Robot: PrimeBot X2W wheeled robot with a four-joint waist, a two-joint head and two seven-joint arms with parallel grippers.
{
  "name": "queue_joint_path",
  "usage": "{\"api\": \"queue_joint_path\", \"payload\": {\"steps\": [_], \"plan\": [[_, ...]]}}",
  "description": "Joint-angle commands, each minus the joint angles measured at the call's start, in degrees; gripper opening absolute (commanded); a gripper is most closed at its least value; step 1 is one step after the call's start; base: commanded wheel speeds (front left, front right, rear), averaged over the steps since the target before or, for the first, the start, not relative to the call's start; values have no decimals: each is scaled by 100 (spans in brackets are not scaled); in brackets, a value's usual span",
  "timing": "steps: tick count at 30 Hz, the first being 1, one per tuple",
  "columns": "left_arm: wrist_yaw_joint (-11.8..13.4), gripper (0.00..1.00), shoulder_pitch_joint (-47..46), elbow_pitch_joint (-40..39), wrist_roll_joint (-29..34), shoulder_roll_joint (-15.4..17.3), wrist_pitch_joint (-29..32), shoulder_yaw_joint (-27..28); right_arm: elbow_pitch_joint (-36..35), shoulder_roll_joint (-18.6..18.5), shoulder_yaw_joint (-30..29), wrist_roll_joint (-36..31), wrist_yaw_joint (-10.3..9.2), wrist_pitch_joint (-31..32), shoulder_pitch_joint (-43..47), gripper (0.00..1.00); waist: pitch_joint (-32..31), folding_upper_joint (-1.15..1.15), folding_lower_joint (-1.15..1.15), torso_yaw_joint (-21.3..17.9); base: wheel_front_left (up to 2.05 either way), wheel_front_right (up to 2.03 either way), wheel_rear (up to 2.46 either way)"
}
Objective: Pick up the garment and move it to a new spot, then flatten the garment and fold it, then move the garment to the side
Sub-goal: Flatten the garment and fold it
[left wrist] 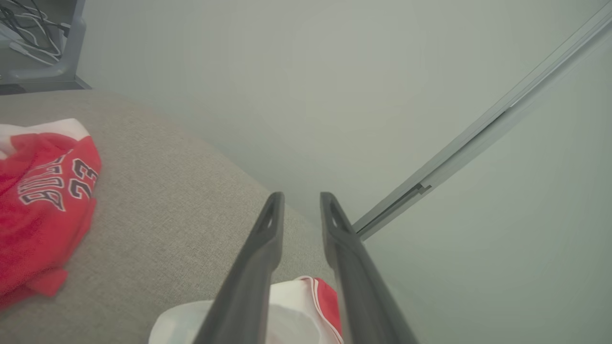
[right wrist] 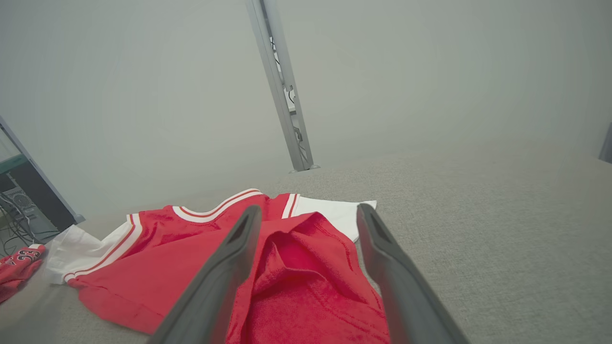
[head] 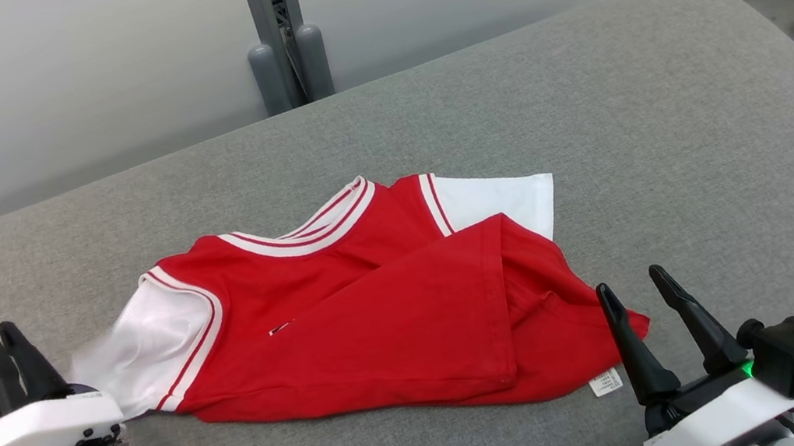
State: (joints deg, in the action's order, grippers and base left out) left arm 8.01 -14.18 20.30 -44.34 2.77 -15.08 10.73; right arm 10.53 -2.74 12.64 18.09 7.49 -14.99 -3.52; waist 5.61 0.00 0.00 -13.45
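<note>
Note: your soft, light red cotton jersey with white sleeves (head: 379,312) lies rumpled mid-worktop (head: 667,135), likely to slump, so take it by the shoulder seams; left pincer (head: 0,337) narrowly parted, empty, beside the sleeve, and right pincer (head: 630,281) wide, empty, at the hem.

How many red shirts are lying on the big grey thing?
2. One red-and-white jersey lies spread in the middle of the grey surface. A second red jersey sits bunched at the robot's far left, partly cut off; more could be hidden there.
</note>
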Motion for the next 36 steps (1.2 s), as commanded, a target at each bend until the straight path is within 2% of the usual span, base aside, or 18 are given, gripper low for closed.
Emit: {"api": "queue_joint_path", "payload": {"steps": [1,5,11,16,21,28,34,36], "plan": [[11,100,43,-49,81,23,-8,13,10,-29,-8,11,1,-35,34,100,-16,0,0,24,0,0,0],[-24,100,279,-475,616,21,-8,-79,-7,-31,12,48,1,-35,58,100,-57,0,0,102,0,0,0],[-166,100,806,-1324,1776,27,-7,-735,64,-30,-57,44,1,-35,94,100,-135,0,0,263,0,0,0],[-247,100,1250,-1653,2567,27,-8,-1267,137,-30,-139,-18,1,-35,141,100,-260,0,0,435,0,0,0],[-197,100,1621,-1806,3162,23,-8,-1630,210,-31,-189,-108,1,-35,189,100,-381,0,0,605,0,0,0],[-65,100,2065,-1918,3389,23,-8,-2022,558,-34,-274,-224,1,-35,306,100,-519,0,0,759,0,0,0],[60,100,2192,-1949,3356,22,-8,-2271,1272,-32,-679,-361,1,-35,296,100,-549,0,0,820,0,0,0],[62,100,2193,-1939,3527,23,-8,-2336,1793,-30,-870,-354,1,-34,166,100,-550,0,0,846,0,0,0]]}}
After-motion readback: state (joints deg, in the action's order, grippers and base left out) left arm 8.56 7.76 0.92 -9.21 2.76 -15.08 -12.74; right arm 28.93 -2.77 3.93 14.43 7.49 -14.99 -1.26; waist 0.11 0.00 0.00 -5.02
